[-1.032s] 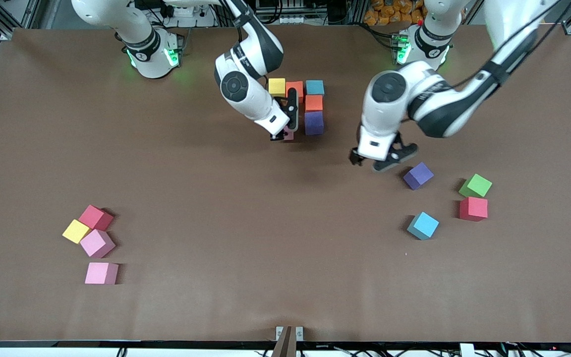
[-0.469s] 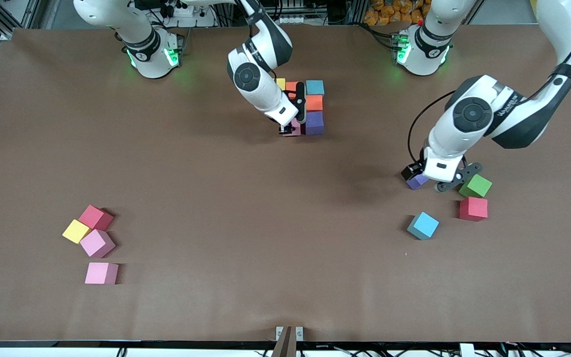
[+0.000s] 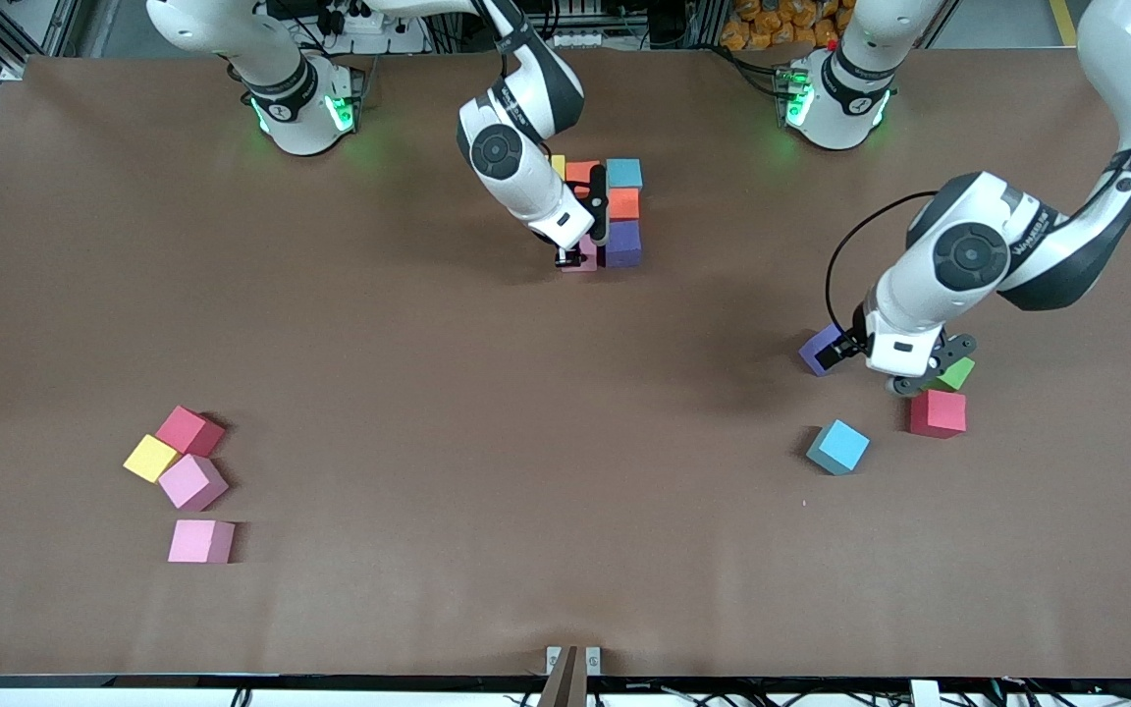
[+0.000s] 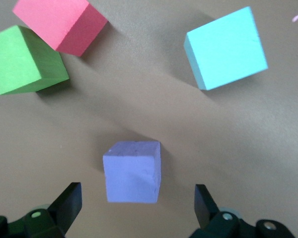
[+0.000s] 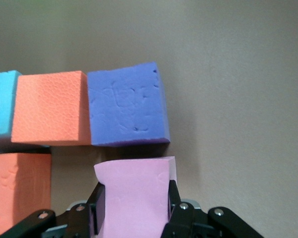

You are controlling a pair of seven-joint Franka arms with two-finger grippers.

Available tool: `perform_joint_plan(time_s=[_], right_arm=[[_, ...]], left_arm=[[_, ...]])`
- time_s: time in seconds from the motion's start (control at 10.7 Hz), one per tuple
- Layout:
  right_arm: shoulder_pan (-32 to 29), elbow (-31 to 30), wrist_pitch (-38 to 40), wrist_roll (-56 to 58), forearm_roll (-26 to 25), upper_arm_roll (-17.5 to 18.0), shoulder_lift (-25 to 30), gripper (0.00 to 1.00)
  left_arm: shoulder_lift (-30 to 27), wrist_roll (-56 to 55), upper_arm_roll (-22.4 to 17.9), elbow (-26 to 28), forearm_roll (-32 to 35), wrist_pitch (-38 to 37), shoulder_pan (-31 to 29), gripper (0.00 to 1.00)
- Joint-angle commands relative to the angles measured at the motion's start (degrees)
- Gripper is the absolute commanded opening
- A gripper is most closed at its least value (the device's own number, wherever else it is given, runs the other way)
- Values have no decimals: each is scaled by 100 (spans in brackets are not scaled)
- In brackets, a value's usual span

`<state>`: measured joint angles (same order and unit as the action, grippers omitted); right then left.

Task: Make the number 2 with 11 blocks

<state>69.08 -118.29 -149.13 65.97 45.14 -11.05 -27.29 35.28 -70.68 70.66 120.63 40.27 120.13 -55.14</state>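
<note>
Now I log: right gripper (image 3: 577,253), clamped on a pink cube (image 5: 134,193), has lowered beside the built purple cube (image 3: 622,243); left gripper (image 4: 134,206), fingers apart, has swung over the loose purple cube (image 4: 132,171).

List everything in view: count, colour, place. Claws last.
Started digit 2: yellow, two orange, light blue and purple cubes packed together, mid-table toward the robots' bases.
Pink cube: one, held by the right claw, against the purple cube of the digit.
Loose purple cube: one, toward the left arm's end.
Light blue cube: one, nearer the front camera than the loose purple one.
Red cube: one, beside the green cube.
Cluster at the right arm's end: red-pink, yellow, two pink.
Right claw: shut on the pink cube.
Left claw: open, high above the loose purple cube.
</note>
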Motion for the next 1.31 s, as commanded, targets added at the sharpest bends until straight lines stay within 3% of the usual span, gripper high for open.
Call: perform_joint_plan(time_s=[0.0, 0.28, 0.56, 0.94, 1.03, 1.13, 1.22], right_arm=[[184, 43, -143, 171, 320, -20, -92, 4], [211, 60, -283, 171, 329, -20, -136, 4], [202, 130, -301, 180, 329, -20, -198, 4], [176, 192, -458, 162, 329, -20, -303, 6], [176, 201, -459, 145, 338, -20, -321, 19], [167, 201, -459, 75, 338, -20, -321, 74], [159, 201, -450, 74, 346, -20, -312, 100]], left_arm=[[119, 81, -87, 31, -72, 203, 4, 100], [391, 90, -219, 31, -28, 449, 12, 100], [427, 46, -649, 74, -28, 608, 363, 100], [400, -33, -667, 206, -28, 599, 364, 100], [392, -33, -667, 233, -28, 590, 355, 100], [383, -25, -693, 250, -28, 590, 347, 100], [374, -25, -711, 285, -28, 590, 346, 100]])
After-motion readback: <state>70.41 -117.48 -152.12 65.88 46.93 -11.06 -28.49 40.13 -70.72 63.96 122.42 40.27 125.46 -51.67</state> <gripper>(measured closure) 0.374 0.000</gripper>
